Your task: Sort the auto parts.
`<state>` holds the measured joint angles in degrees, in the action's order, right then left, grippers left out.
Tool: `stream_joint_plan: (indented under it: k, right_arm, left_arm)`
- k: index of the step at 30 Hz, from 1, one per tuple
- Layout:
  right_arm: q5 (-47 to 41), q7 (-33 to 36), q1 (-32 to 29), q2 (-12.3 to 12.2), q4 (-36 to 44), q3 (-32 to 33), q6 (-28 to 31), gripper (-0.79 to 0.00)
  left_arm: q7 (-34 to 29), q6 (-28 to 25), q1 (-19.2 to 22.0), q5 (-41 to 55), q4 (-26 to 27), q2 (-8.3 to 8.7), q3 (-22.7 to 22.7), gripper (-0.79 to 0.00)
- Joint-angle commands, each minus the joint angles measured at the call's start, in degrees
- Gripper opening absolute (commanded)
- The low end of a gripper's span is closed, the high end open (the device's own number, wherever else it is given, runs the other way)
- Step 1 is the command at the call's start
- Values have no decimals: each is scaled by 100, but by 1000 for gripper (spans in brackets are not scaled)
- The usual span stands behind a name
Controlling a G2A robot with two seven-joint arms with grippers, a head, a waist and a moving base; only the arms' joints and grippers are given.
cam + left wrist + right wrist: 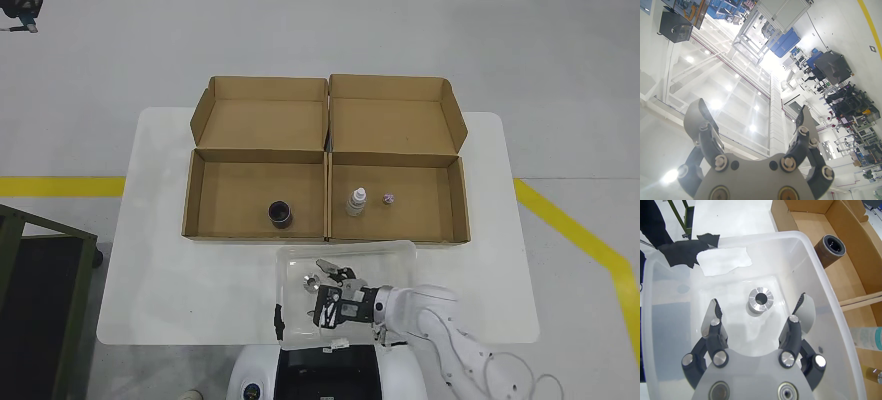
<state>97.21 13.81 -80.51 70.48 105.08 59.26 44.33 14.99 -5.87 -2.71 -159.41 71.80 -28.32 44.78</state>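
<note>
Right end effector (parted) over bushing, clear bin around both.

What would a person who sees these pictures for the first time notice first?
The right claw, open, hangs over a silver metal sleeve that stands in the clear plastic bin. Beyond the bin, one cardboard box holds a dark cylinder, and the second box holds a small white bottle.
</note>
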Motion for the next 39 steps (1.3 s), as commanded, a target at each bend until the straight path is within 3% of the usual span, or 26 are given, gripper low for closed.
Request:
stream_joint_plan:
  k: [1, 6, 11, 14, 16, 25, 39]
  right_arm:
    - [34, -37, 52, 7, -96, -72, -74, -194]
    - [32, -85, 251, 49, -345, -293, -276, -388]
    - [-46, -69, 411, 84, -553, -434, -433, -428]
    - [-73, -78, 481, 92, -634, -477, -475, -582]
    - [-72, -98, 507, 88, -656, -474, -484, -785]
    - [-546, -264, 215, -11, -68, -62, -435, -785]
    - [-2621, -470, -328, -69, 1279, 534, -885, -785]
  left_arm:
    - [-1, 0, 0, 0, 0, 0, 0, 0]
    - [-1, 0, 0, 0, 0, 0, 0, 0]
    - [-1, 0, 0, 0, 0, 0, 0, 0]
    - [-1, 0, 0, 0, 0, 0, 0, 0]
    - [-1, 0, 0, 0, 0, 0, 0, 0]
    - [-1, 0, 0, 0, 0, 0, 0, 0]
    - [-1, 0, 0, 0, 0, 0, 0, 0]
